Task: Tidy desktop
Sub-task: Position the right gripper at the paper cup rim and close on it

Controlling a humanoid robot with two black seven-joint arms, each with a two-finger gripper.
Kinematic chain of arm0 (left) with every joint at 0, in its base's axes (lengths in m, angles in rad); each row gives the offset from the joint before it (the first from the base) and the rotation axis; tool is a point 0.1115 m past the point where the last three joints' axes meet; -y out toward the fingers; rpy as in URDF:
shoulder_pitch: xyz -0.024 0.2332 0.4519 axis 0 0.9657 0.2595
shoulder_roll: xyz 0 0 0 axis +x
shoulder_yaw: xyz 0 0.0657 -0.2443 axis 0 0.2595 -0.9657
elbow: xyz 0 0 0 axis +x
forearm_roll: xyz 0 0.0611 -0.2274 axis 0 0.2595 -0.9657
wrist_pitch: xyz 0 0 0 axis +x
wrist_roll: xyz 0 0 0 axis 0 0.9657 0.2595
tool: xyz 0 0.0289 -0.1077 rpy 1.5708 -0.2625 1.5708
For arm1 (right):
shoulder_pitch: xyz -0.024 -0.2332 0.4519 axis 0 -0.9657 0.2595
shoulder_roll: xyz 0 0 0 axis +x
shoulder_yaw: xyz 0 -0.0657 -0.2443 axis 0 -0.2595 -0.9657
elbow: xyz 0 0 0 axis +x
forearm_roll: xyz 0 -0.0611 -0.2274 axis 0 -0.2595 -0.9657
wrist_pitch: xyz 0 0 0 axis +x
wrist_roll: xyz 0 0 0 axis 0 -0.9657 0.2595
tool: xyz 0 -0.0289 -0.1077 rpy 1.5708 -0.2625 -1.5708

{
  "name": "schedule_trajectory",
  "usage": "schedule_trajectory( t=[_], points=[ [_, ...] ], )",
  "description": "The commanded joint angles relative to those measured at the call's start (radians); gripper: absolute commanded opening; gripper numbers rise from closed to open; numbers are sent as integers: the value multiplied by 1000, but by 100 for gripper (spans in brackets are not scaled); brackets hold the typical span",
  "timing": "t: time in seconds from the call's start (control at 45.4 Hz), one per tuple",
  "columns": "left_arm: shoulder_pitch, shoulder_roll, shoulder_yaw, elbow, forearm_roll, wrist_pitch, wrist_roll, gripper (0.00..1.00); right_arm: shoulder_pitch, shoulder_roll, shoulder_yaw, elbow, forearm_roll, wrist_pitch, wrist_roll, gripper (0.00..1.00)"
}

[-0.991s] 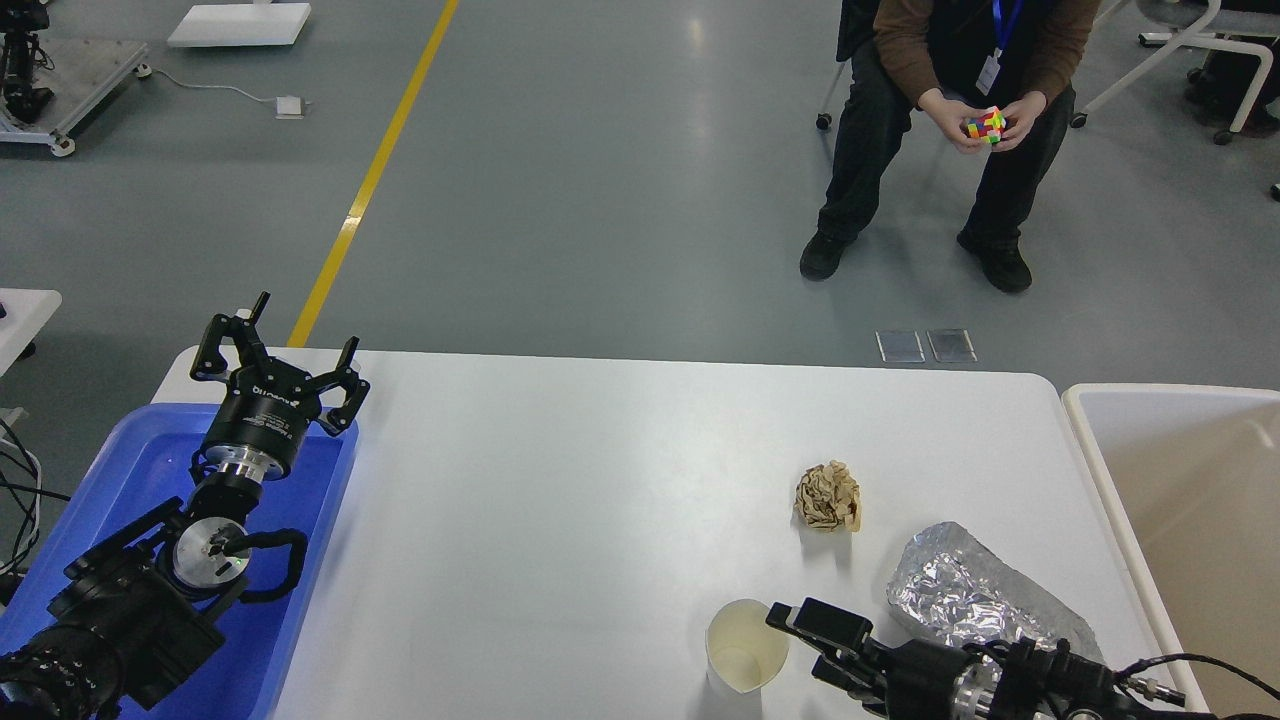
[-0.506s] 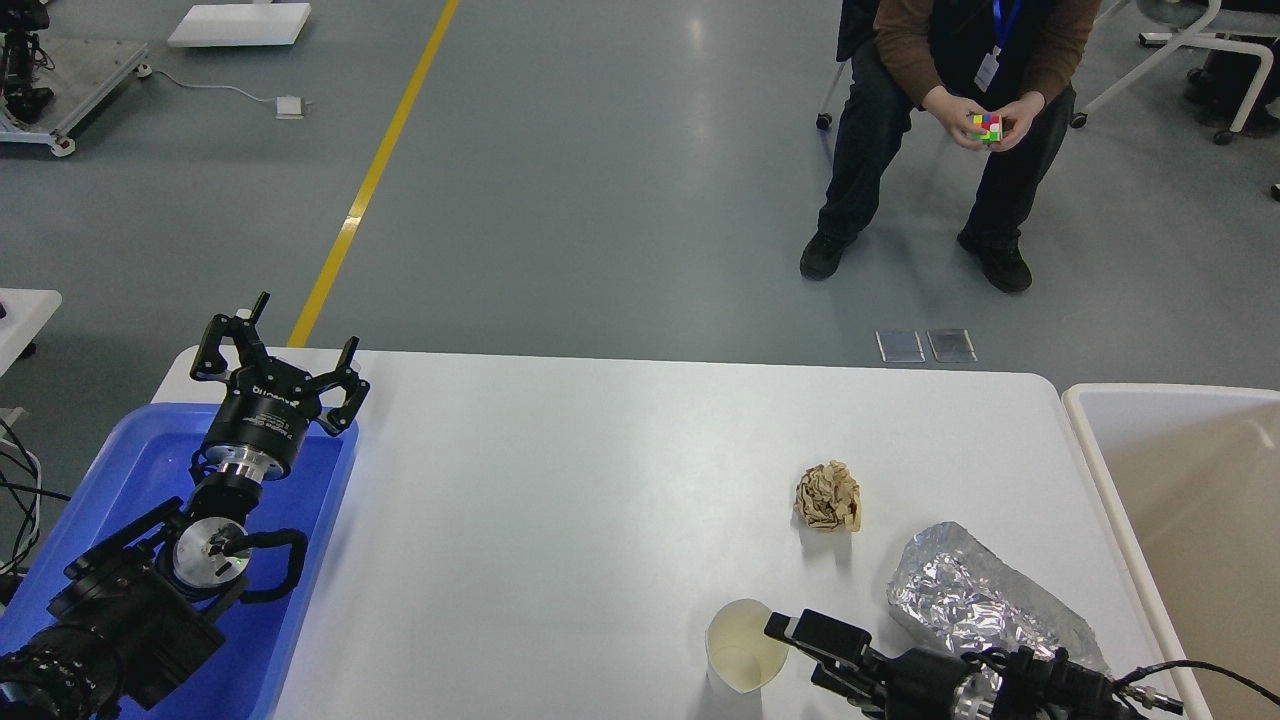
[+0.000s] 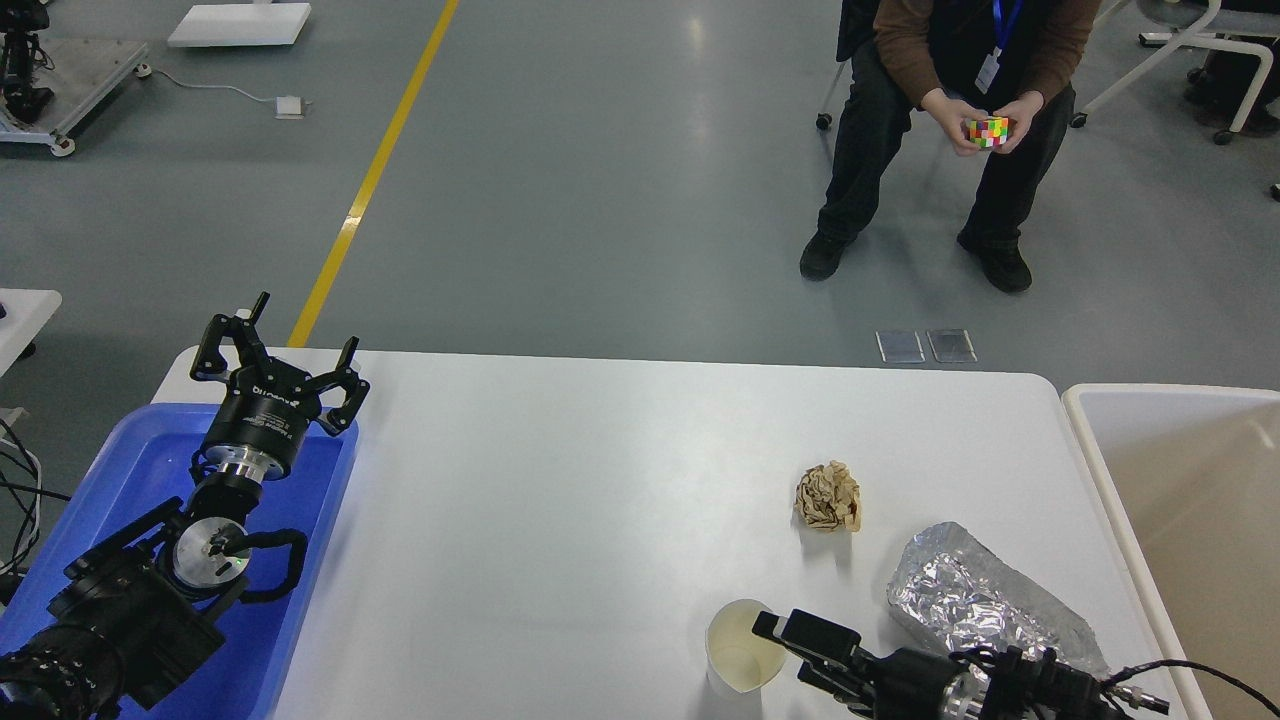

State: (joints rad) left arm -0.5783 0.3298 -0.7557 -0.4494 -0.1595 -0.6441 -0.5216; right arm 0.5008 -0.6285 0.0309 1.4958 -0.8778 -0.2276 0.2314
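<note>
While the blue tray point(image 3: 120, 470) lay over the left end of the worktop point(image 3: 560, 500), the left hand point(image 3: 272, 362) hung above the tray's far right corner with its two fingers spread wide and nothing between them. The white worktop itself filled the middle of the view, running from the tray on the left to a beige tub point(image 3: 1180, 500) that stood against its right edge. Right of centre on the worktop sat a crumpled ball of brown paper point(image 3: 828, 496). Nearer and a little left of it stood a paper cup point(image 3: 740, 660), open end up, close to the near edge. The right hand point(image 3: 800, 640) reached in from the lower right, its dark tip at the cup's right rim, seeming to touch it; whether its fingers were parted or closed I could not tell. Just right of that hand lay a crinkled silver foil bag point(image 3: 975, 595). Far beyond the worktop, a seated person point(image 3: 960, 70) held a coloured puzzle cube point(image 3: 990, 131).
</note>
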Motion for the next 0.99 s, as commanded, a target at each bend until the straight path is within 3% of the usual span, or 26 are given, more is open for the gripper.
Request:
schedule_trajectory(
  t=[0.0, 0.639, 0.903, 0.969],
  points=[
    [0, 0, -1, 0, 0, 0, 0, 100, 19, 35, -5, -38, 0, -3, 2, 100],
    [0, 0, -1, 0, 0, 0, 0, 100, 24, 75, -34, -78, -3, -6, 19, 100],
    [0, 0, -1, 0, 0, 0, 0, 100, 25, 81, -74, -91, -73, -44, 52, 76],
    [0, 0, 1, 0, 0, 0, 0, 100, 25, 81, -75, -91, -73, -44, 52, 65]
  ],
)
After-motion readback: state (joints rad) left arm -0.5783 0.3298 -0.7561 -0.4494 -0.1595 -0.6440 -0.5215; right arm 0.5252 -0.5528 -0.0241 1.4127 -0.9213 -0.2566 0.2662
